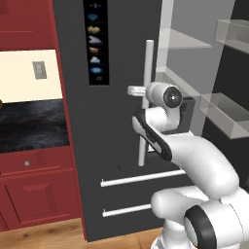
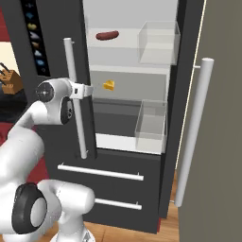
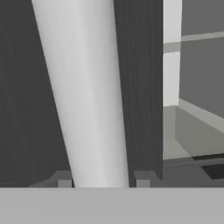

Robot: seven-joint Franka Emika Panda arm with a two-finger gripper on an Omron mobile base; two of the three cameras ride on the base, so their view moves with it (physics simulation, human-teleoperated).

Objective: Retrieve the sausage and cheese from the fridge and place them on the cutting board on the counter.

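The white arm with dark joints bends forward at mid height, its two-finger gripper (image 3: 103, 183) clamped tight, wrist level.

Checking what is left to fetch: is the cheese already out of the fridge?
No, the cheese sits on a middle shelf inside the fridge, below the sausage.
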